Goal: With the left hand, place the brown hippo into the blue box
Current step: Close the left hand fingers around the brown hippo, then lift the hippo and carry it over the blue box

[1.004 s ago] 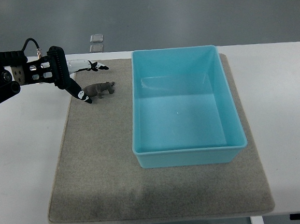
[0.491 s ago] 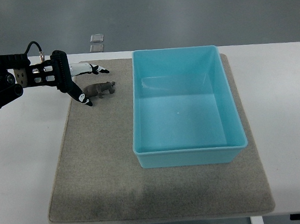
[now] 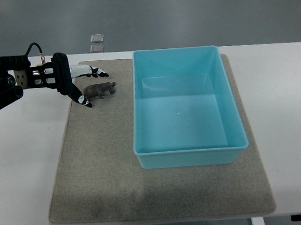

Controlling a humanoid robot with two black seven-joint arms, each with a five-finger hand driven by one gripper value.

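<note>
Your left hand's fingers [image 3: 85, 101] are spread and hold nothing, flanking the brown hippo [image 3: 100, 89] on the mat [image 3: 92, 164] just left of the blue box [image 3: 190, 153]; it looks small, light and rigid, so pinch across its flanks.

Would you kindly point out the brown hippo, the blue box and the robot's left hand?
brown hippo [image 3: 99, 90], top view, on its back.
blue box [image 3: 188, 158], top view, on its near wall.
left hand [image 3: 71, 82], top view, on the middle of the hand.
</note>
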